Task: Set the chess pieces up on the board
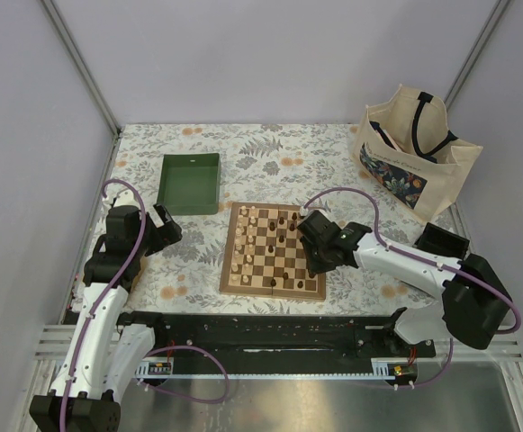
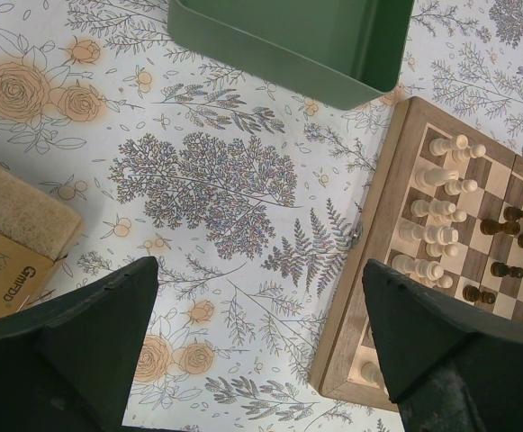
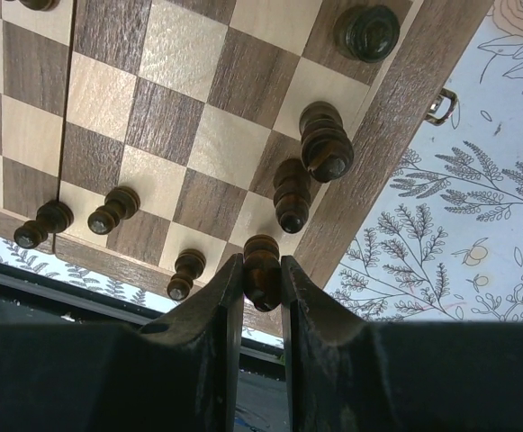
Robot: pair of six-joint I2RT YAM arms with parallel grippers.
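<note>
The board [image 1: 273, 288] lies mid-table with pale pieces [image 1: 249, 243] along its left side and dark pieces [image 1: 285, 223] scattered towards the right. My right gripper [image 1: 320, 263] is over the board's near right corner. In the right wrist view it [image 3: 262, 277] is shut on a dark piece [image 3: 262, 265] above the corner square. Two taller dark pieces [image 3: 324, 141] stand beside it on the board [image 3: 198, 135]. My left gripper [image 1: 173, 225] hovers left of the board, open and empty [image 2: 259, 333]. The left wrist view shows the board's edge [image 2: 369, 297] and pale pieces [image 2: 437, 211].
A green tray [image 1: 190, 183] sits at the back left and also shows in the left wrist view [image 2: 288, 40]. A cloth tote bag [image 1: 414, 153] stands at the back right. A sponge package [image 2: 9, 243] lies by my left gripper. A black rail [image 1: 261, 333] runs along the near edge.
</note>
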